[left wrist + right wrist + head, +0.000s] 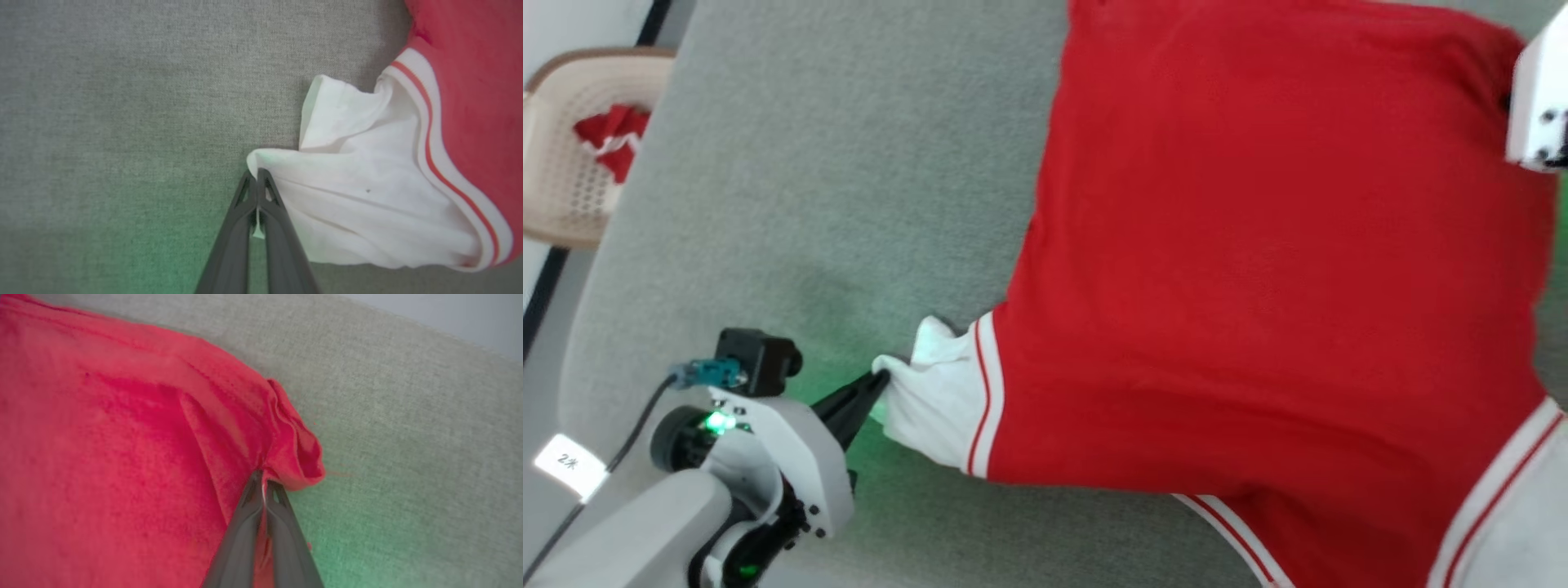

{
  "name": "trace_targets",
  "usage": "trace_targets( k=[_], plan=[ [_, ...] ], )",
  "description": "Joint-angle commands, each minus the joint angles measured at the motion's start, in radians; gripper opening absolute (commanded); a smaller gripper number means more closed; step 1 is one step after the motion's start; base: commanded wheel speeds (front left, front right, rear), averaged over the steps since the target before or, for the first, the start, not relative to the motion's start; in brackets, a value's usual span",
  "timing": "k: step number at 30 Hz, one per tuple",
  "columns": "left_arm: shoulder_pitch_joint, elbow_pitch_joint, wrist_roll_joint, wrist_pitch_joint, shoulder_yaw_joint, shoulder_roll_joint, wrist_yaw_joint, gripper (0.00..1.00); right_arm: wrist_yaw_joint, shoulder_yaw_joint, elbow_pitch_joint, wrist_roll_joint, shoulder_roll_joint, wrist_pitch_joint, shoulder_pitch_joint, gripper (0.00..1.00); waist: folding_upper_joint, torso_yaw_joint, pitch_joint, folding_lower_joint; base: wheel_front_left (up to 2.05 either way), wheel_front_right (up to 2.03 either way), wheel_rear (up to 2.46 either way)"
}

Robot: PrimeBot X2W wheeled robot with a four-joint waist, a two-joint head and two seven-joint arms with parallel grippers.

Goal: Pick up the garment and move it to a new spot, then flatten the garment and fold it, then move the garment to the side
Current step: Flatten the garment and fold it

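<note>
Red garment (1258, 286) lies spread on the grey counter (833, 180). The left gripper (257, 177) is closed on its white sleeve end (367, 196), the right gripper (263, 486) closed on a red hem corner (300, 457), probably to pull it flat.

One red garment (1258, 286), my two pincers, left pincer (257, 174) and right pincer (264, 481), one grey counter (849, 163), one beige basket (560, 196), one red cloth (614, 135) inside.

- A grey woven-fabric desk (849, 163) with a rounded corner spreads across the head view.
- A soft green glow (849, 359) tints part of it.
- At the upper left, beyond the desk's edge, stands a beige perforated plastic chair or basket (560, 204) holding a red-and-white cloth (613, 139).
- The pale floor (580, 24) carries a dark stripe (654, 20).
</note>
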Motion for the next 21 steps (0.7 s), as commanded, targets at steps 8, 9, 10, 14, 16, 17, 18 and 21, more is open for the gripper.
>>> trace_targets(
  k=[8,9,10,14,16,17,18,21],
  plan=[
    [0.03,-0.037,-0.016,0.012,0.016,0.057,0.032,0.0,-0.001,0.129,-0.426,0.269,-0.141,0.069,0.299,0.0,0.0,-0.135,-0.074,0.0,0.0,0.0,0.0],
    [0.033,-0.042,-0.017,0.014,0.016,0.062,0.035,0.0,-0.001,0.126,-0.481,0.29,-0.159,0.074,0.341,0.0,0.0,-0.144,-0.079,0.0,0.0,0.0,0.0],
    [0.036,-0.046,-0.018,0.016,0.017,0.067,0.039,0.0,-0.001,0.12,-0.532,0.31,-0.178,0.081,0.386,0.0,0.0,-0.152,-0.083,0.0,0.0,0.0,0.0],
    [0.046,-0.066,-0.022,0.023,0.02,0.087,0.047,0.0,-0.001,0.058,-0.719,0.365,-0.232,0.118,0.564,0.0,0.0,-0.179,-0.095,0.0,0.0,0.0,0.0],
    [0.046,-0.075,-0.023,0.027,0.02,0.091,0.05,0.0,-0.001,0.017,-0.801,0.375,-0.247,0.14,0.663,0.0,0.0,-0.189,-0.098,0.0,0.0,0.0,0.0],
    [0.045,-0.08,-0.022,0.028,0.02,0.094,0.051,0.0,0.0,-0.007,-0.841,0.376,-0.251,0.151,0.713,0.0,0.0,-0.192,-0.099,0.0,0.0,0.0,0.0],
    [0.045,-0.083,-0.022,0.029,0.02,0.096,0.053,0.0,-0.001,-0.036,-0.877,0.379,-0.252,0.161,0.766,0.0,0.0,-0.194,-0.1,0.0,0.0,0.0,0.0],
    [0.043,-0.092,-0.023,0.032,0.021,0.102,0.059,0.0,-0.001,-0.135,-0.958,0.365,-0.223,0.183,0.925,0.0,0.0,-0.2,-0.098,0.0,0.0,0.0,0.0]
  ],
)
